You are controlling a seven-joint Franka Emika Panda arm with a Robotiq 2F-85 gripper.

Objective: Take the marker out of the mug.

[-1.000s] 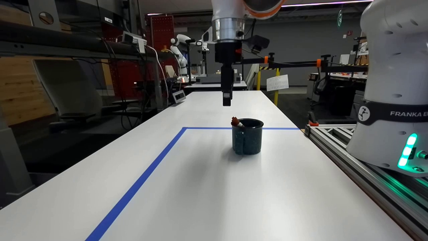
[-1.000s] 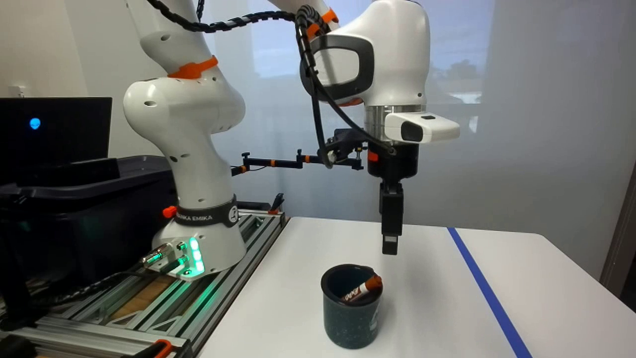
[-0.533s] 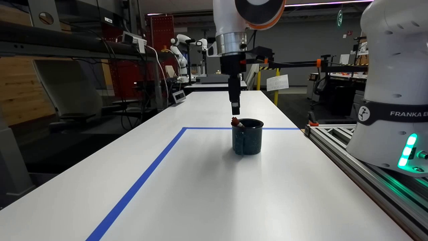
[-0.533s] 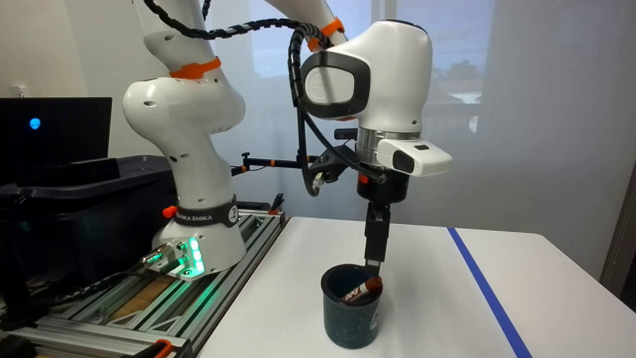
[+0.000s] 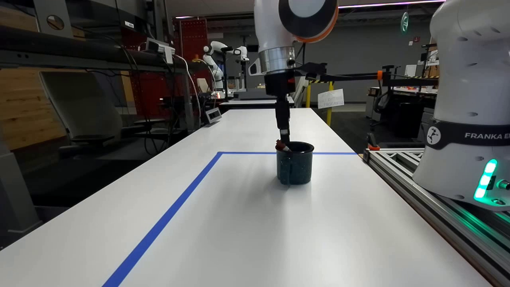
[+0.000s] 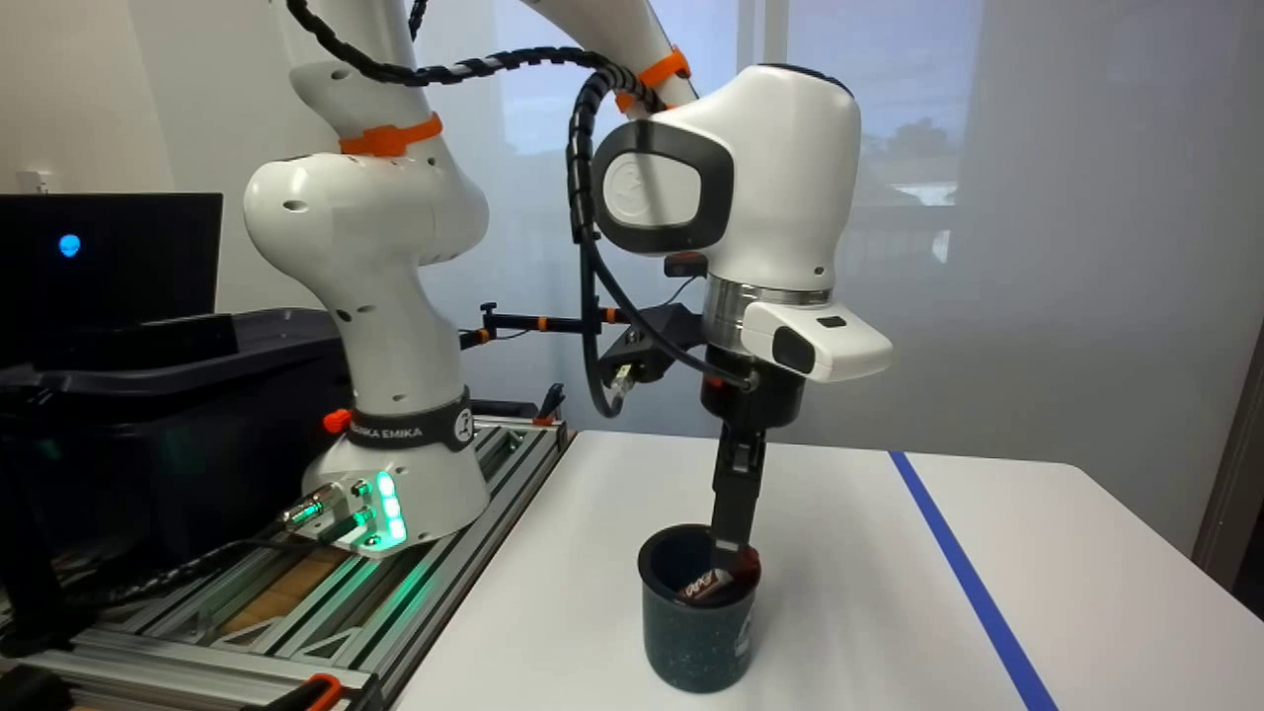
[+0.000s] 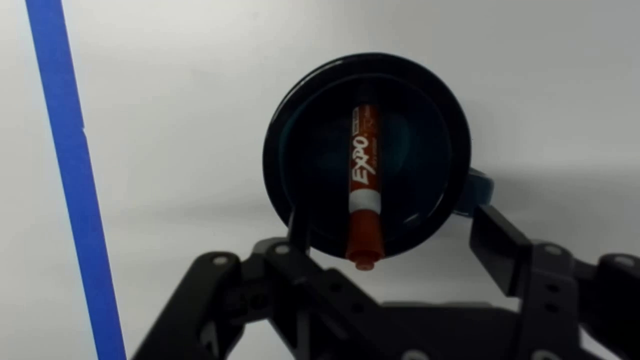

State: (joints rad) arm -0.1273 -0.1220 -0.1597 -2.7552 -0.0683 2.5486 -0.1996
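Observation:
The dark blue-green mug [image 5: 301,169] stands upright on the white table; it also shows in an exterior view [image 6: 694,642] and the wrist view [image 7: 459,135]. The red-brown marker [image 7: 365,155] leans inside it, its red cap end resting over the rim, its lower end in the mug. The marker also shows in both exterior views [image 5: 283,146] [image 6: 705,585]. My gripper [image 7: 395,237] is open, its fingers spread either side of the marker's cap, apart from it. In both exterior views the fingertips [image 5: 284,138] [image 6: 730,555] are at the mug's rim and partly cover the cap.
Blue tape [image 5: 171,213] marks lines on the white table [image 5: 239,239]. The mug's handle [image 7: 475,192] sticks out near the right finger in the wrist view. The robot's metal base rail [image 6: 474,573] runs along a table edge. A black bin [image 6: 168,434] stands beside the base.
My gripper has come down from above the table to the mug's rim, around the marker's cap end. The mug and marker have not moved.

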